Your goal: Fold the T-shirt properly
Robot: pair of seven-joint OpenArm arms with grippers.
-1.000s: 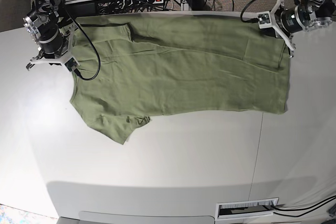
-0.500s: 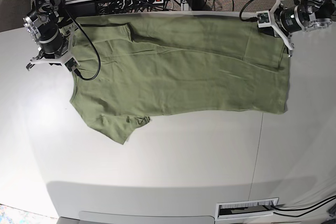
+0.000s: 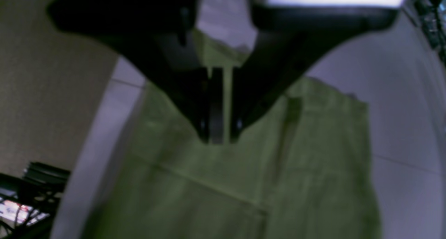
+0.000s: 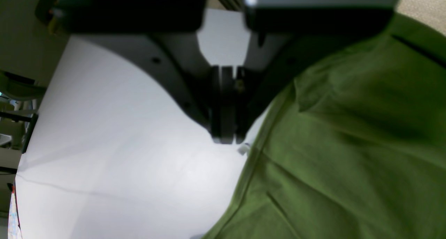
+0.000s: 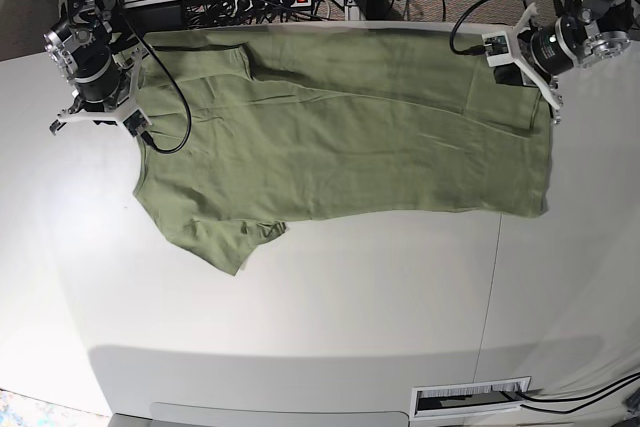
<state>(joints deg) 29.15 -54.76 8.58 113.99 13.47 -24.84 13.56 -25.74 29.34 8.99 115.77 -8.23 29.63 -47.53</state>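
- We find the T-shirt (image 5: pixel 340 127) spread across the far half of the surface (image 5: pixel 350 317), its long axis running from 9 o'clock to 3 o'clock in the base view.
- The far long edge appears doubled over toward the middle: a long crease runs the length of the body, and one sleeve (image 5: pixel 205 62) lies folded in at about 11 o'clock. We judge this to be a first lengthwise fold, largely laid.
- The near sleeve (image 5: pixel 235 242) sticks out flat at about 7 o'clock. We judge the matching fold on the near side as not yet done.
- No crosswise fold shows; the hem edge (image 5: pixel 545 157) at 3 o'clock lies at full length from the shoulder end.
- The left claw (image 3: pixel 218 136) hangs above the cloth near the hem corner at 2 o'clock in the base view. Its fingers stand almost together with a narrow slit between them; we see no cloth in the slit.
- The right claw (image 4: pixel 225 138) has its fingers pressed together with nothing between them. It sits over bare surface just beside the shirt's edge at about 10 o'clock in the base view.
- We rate the task as early: near sleeve and side, then the crosswise folds, remain.
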